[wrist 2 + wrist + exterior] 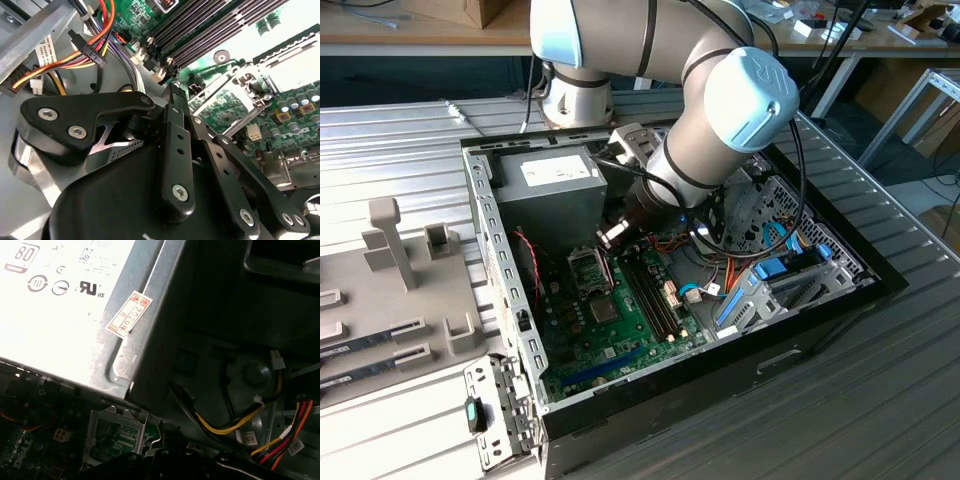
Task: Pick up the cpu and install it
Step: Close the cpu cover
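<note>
The gripper [172, 92] hangs inside the case [840, 300] just above the socket [117, 437]; fingers pinched together, seemingly empty. I cannot spot the cpu; installation looks undone.

Power supply [65, 325] side panel: printed round certification marks, plus a red-bordered sticker [129, 314] near the edge. White tags [248, 438] on the wire bundle, print illegible.
</note>
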You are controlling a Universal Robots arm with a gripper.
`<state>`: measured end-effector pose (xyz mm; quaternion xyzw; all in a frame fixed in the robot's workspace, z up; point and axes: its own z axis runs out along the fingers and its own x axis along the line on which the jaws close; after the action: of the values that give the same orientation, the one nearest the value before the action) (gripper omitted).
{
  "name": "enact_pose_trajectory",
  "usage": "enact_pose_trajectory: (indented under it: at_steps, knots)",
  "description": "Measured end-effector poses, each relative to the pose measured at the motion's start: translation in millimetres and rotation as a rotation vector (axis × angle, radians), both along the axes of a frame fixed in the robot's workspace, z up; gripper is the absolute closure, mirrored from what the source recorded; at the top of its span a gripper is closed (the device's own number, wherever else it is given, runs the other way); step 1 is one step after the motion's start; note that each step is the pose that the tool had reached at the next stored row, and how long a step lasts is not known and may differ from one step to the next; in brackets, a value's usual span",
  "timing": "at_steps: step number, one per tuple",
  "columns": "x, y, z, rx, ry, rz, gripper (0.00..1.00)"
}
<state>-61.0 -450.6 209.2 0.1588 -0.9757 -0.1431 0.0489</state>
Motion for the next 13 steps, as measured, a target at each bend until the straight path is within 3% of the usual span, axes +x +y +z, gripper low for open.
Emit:
enact_pose_trajectory:
  at_steps: [5,8,13]
  knots:
    - [1.7,6.4,-4.1,0.0096,0.0013,0.041,0.89]
    - [1.6,7.9,-6.0,0.0166,0.0014,0.066,0.89]
    - [2.0,10.0,-11.7,0.0207,0.0016,0.105,0.89]
